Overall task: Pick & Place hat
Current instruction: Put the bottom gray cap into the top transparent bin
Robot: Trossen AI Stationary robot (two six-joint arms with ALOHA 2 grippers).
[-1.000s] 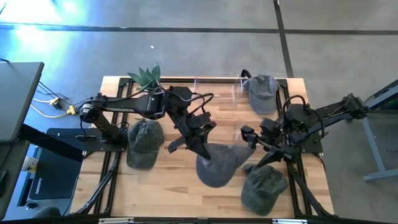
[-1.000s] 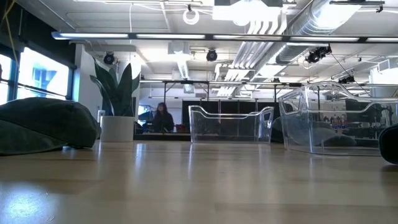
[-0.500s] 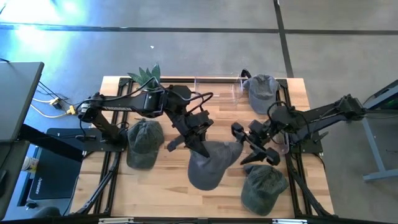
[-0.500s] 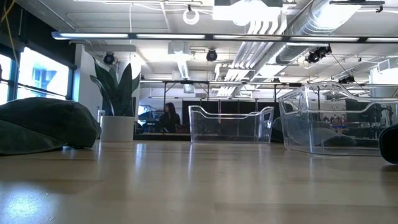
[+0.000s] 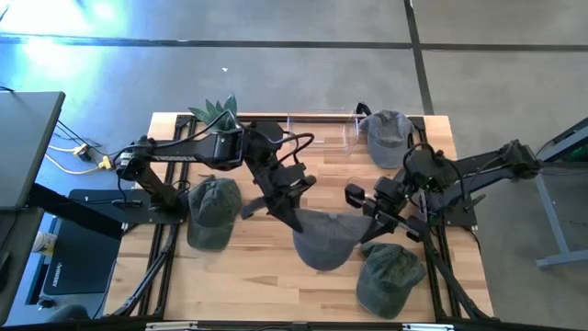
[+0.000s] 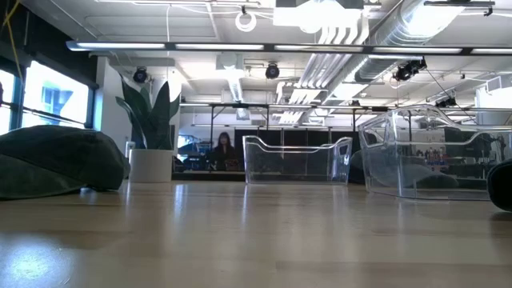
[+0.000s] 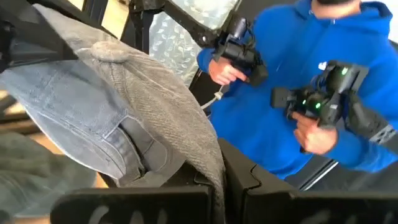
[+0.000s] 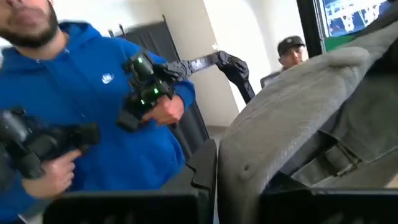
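A grey hat [image 5: 326,241] is held between my two grippers at the middle of the table. My left gripper [image 5: 292,217] is shut on its left edge and my right gripper [image 5: 366,221] on its right edge. The left wrist view shows the hat's crown, top button and back strap [image 7: 144,151]. In the right wrist view the hat [image 8: 311,106] fills the right half. A dark green hat [image 5: 213,211] rests crown up on the table's left, and another green hat [image 5: 390,276] at the near right. A grey hat [image 5: 386,136] lies at the far right. My left gripper pinches the hat's lower rim [image 7: 210,163] between its two fingers, a little beside the back strap. It comes nearly level from the table's far left. The crown stands out beyond the fingers; the hat is clear of the table. My right gripper pinches the hat's rim [image 8: 235,158] on the side opposite my left gripper, the cloth running down between its two fingers. It comes level from the table's right side. One layer or several, I cannot tell.
A clear bin [image 5: 322,129] stands at the far edge and a potted plant [image 5: 216,112] at the far left. At the table's near side a person in a blue hoodie [image 7: 311,81] holds hand controllers. Bare wood lies at the near left.
My right gripper has come in from the table's right and taken hold of the grey hat's right edge. My left gripper, still shut on the hat, has swung it a little toward the near left and back, so the hat now spans both grippers.
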